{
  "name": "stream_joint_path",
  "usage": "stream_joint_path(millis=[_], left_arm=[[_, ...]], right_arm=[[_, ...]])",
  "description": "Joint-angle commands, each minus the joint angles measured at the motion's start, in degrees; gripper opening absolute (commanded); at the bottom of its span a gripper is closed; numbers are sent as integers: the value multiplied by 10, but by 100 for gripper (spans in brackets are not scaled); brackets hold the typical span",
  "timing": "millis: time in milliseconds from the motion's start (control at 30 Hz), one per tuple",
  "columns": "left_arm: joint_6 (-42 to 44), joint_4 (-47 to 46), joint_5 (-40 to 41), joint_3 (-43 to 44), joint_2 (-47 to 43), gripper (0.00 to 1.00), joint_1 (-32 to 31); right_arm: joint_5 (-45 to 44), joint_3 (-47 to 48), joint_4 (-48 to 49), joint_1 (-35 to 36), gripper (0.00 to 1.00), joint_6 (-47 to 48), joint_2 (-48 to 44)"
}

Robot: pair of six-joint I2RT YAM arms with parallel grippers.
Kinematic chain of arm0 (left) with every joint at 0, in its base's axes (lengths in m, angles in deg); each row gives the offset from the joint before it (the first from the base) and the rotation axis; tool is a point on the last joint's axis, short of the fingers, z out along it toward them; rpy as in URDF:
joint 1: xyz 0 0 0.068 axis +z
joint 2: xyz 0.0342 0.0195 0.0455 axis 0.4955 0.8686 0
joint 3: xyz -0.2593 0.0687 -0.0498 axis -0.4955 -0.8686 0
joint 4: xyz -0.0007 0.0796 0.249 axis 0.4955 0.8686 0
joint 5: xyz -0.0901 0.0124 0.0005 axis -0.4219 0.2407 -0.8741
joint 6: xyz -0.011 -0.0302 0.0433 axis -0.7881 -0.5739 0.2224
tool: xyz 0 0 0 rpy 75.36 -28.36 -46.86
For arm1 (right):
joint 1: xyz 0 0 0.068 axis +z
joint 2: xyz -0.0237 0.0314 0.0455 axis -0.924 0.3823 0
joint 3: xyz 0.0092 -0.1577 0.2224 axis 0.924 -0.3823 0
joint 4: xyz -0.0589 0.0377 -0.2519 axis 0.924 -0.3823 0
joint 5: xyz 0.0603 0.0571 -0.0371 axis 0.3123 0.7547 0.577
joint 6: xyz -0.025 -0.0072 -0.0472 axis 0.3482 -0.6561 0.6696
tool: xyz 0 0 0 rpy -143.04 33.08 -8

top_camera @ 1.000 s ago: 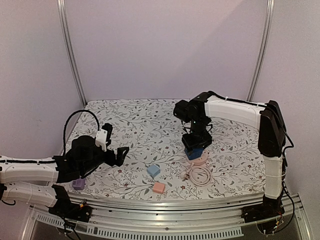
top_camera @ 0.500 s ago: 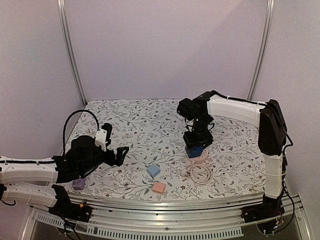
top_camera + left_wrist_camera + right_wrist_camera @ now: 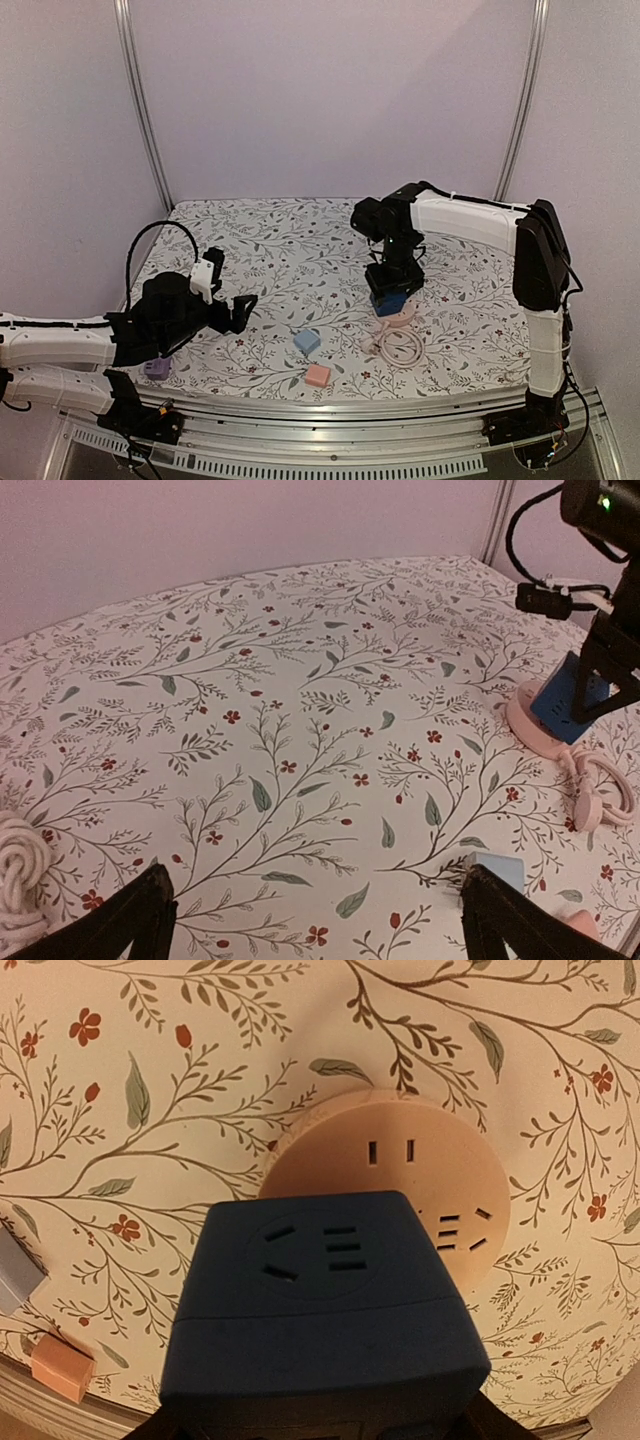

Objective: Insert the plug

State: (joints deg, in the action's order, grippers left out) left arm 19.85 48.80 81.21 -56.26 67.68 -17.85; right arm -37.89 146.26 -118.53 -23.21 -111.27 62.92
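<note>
- Right gripper [image 3: 393,288]: jaws closed partway on the blue plug [image 3: 325,1300], one finger on either side of its body; the arm reaches in from the right edge of the table [image 3: 280,240] and points down.
- Blue plug: held over the near-left part of the pink round socket [image 3: 440,1170], right of the table's centre. The left wrist view shows it tilted, its lower edge down at the socket's top. Whether the two touch cannot be told.
- Plug face toward the right wrist camera carries its own slot openings.
- Pink round socket: lies flat on the flowered cloth, with several slot groups uncovered on its far and right portions.
- Pink cable [image 3: 400,350]: lies in a loop just near of the socket, on the cloth.
- Light blue block [image 3: 307,341]: on the cloth, left of and nearer than the socket, apart from it.
- Pink block [image 3: 318,375]: just near of the light blue block, close to the table's near edge.
- Left gripper [image 3: 228,285]: jaws spread wide, nothing between them, hanging over the left near area, well apart from the plug.
- Purple block [image 3: 156,368]: at the left near corner, partly under the left arm.
- White cord [image 3: 20,860]: bundled at the left edge of the left wrist view.
</note>
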Motion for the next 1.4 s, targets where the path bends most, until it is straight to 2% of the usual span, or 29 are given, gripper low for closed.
stream_joint_path(millis=[0, 433, 800, 1000, 1167, 1367], left_arm=[[-2, 3, -1, -7, -5, 99, 10], [-1, 1, 1, -8, -5, 99, 10], [-1, 4, 1, -8, -7, 99, 10], [-1, 1, -2, -10, -8, 100, 10], [1, 3, 1, -7, -7, 99, 10], [1, 7, 3, -1, -5, 100, 10]], right_arm=[[-34, -13, 13, 2, 0, -10, 86], [-12, 3, 24, 1, 0, -10, 165], [-8, -20, 42, -4, 0, 0, 151], [-40, -20, 40, -4, 1, -9, 157], [-58, -16, 37, -4, 6, -11, 140], [-82, -16, 52, -4, 30, -12, 104]])
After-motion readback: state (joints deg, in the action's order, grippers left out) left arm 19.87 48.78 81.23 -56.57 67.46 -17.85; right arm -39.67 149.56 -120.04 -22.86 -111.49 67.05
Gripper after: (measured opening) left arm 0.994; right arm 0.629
